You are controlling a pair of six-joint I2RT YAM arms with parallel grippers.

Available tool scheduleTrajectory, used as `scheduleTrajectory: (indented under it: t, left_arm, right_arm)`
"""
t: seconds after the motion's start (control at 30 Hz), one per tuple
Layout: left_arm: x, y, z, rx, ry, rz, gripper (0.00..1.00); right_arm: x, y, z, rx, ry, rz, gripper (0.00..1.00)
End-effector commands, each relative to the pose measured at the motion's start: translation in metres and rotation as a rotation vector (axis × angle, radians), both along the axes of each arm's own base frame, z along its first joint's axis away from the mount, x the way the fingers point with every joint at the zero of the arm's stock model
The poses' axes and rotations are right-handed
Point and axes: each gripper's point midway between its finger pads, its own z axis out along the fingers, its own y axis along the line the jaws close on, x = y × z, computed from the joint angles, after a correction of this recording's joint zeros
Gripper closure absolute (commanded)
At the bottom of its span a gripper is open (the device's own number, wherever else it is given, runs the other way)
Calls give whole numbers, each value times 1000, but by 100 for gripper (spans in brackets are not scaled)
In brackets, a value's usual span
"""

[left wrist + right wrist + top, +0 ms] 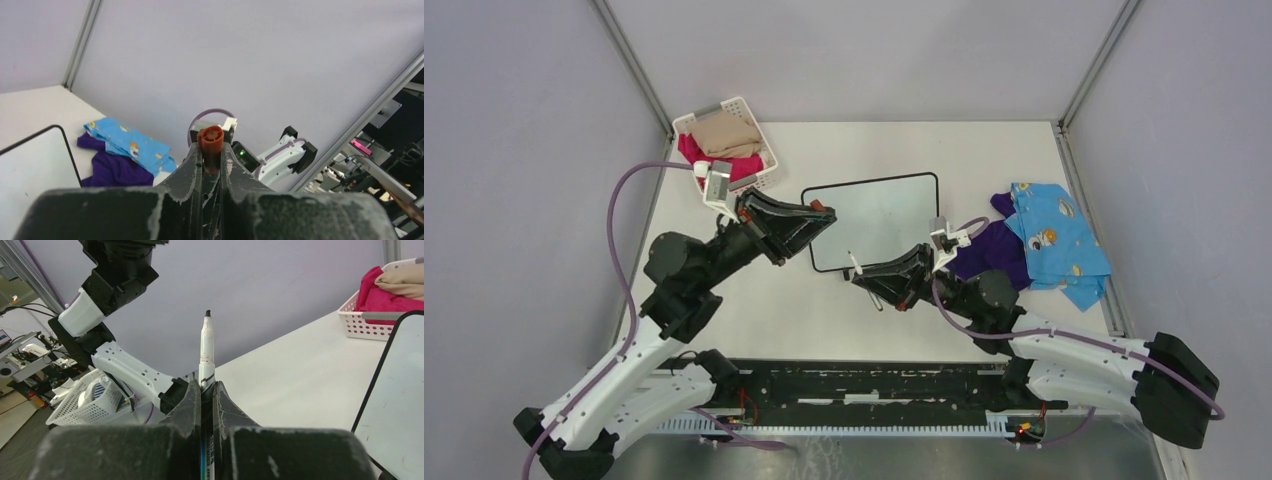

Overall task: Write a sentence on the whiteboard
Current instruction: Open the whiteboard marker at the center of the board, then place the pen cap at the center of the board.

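Centrally on the worktop lies the whiteboard, flat, its long sides running left to right and turned slightly askew. The left gripper reaches across the board's left edge near the far-left corner. It is clamped on an orange cap, which sticks out past the fingertips in the left wrist view. The right gripper sits at the board's near edge, towards its near-left corner. Its fingers are pressed tight on a marker, whose uncapped black tip points away from the arm. From above, that tip falls over the board's near rim. In the right wrist view it shows against the wall, with the board's framed corner off to the right, so the tip looks clear of the surface. How high it stands I cannot tell.

Along the far side of the board the worktop is bare up to the back wall, and a bare strip runs between the board's near edge and the arm bases. A white basket of folded clothes stands near the far-left corner of the worktop, a little apart from the board. To the right, a purple cloth lies just beside the board's right edge, with a blue cloth partly over it, reaching towards the worktop's right edge.
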Motion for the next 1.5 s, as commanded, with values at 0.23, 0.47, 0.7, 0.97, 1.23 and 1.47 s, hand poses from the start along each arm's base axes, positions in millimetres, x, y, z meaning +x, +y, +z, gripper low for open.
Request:
scheduleTrajectory:
  t: [0.23,0.47,0.7,0.97,1.23,1.47]
  left_arm:
    - [27,33,-2,72,34,262,98]
    - [76,147,-140,626,426,927,98]
    - [83,173,-229,969,589,1063,98]
    - [116,183,-284,1036,801,1035,98]
    - [120,191,-330,956,982,999,98]
    - [120,193,-354,971,1034,996,98]
  right_arm:
    - [16,-20,-7,-104,-63,-159,100]
    - [55,-87,-83,-445,8,-528,100]
    - [56,-117,-116,-503,56,-623,100]
    - [54,-118,-102,-475,38,-617,100]
    - [48,-117,-110,-506,18,-582,100]
    - [47,-122,-111,-502,-18,-593,100]
